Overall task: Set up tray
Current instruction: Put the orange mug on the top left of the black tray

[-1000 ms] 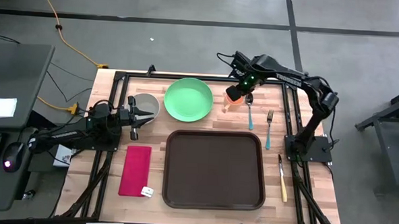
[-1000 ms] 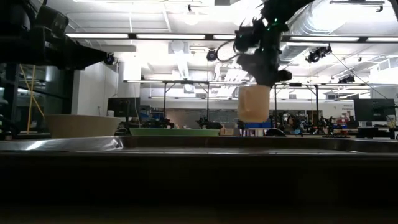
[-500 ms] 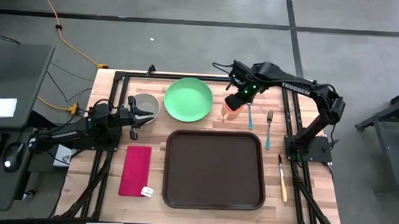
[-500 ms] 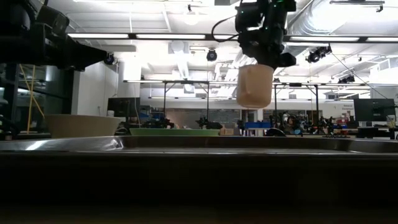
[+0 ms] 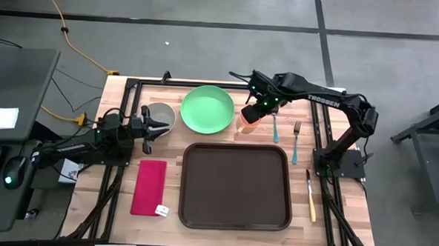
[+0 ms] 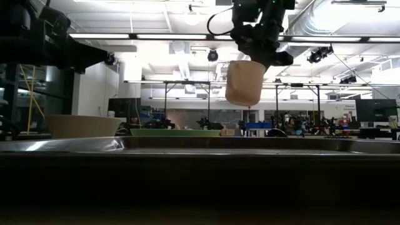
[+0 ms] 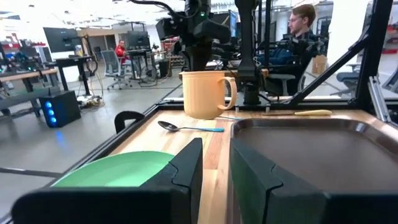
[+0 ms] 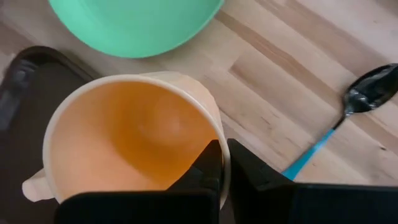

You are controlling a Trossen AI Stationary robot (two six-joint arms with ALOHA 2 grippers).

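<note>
Overhead, right pincer (image 5: 251, 115) pinches a smooth, round orange mug's (image 5: 247, 122) rim.

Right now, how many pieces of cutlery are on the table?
3: a spoon and a fork side by side beyond the tray's far right corner, and a knife off its right edge.

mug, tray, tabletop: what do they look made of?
Mug: likely plastic; matte pale orange, thick rim that seems to glow through. It hangs from the right tool, pinched at the rim.
Tray: probably moulded plastic; dark brown, rounded corners, dull sheen.
Tabletop: wood; visible planks and grain.
</note>
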